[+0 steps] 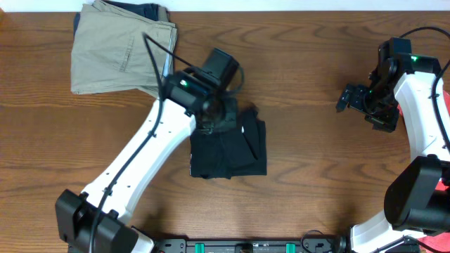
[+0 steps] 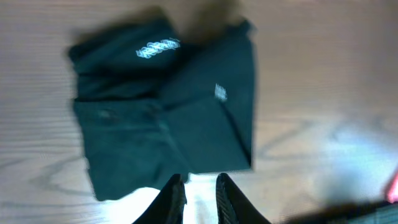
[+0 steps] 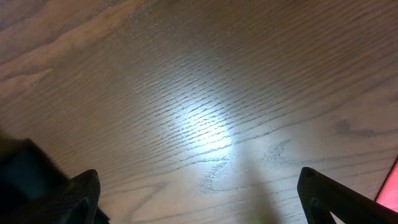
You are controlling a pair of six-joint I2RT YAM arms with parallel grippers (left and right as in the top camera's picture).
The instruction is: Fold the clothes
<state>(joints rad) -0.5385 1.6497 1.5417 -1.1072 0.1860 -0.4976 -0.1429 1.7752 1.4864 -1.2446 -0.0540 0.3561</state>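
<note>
The table (image 1: 302, 161) is bare wood under and all around the right gripper (image 3: 198, 186). This gripper hangs spread wide and empty, well apart from the work. A sliver of red shirt (image 3: 392, 183) sits just outside its right finger.

The khaki trousers (image 1: 116, 53) lie folded well beyond the left gripper (image 2: 199, 183), off to its far side, and play no part here.

The black shorts (image 1: 228, 151) lie directly below and ahead of the left gripper as a rough, squarish bundle. In the left wrist view, one flap crosses the top on a slant and the near edge is uneven. The fold looks largely made but loose.

The left gripper hovers over the bundle's near edge. Its fingers are drawn almost together with only a thin gap, and they grasp nothing.

The main risk, as I judge it, is the gripper coming down in this near-clenched state. It would push the soft cloth instead of pinching it, rucking the near edge or sliding the whole bundle across the smooth wood. If it pinches only the slanted top flap, a lift could peel the fold open. The right gripper is too far away to pin the cloth.

Two small white logos (image 2: 158, 47) (image 2: 220, 93) show on top, ahead of the left fingers. The left wrist view is blurred, so the finer layering cannot be read.
</note>
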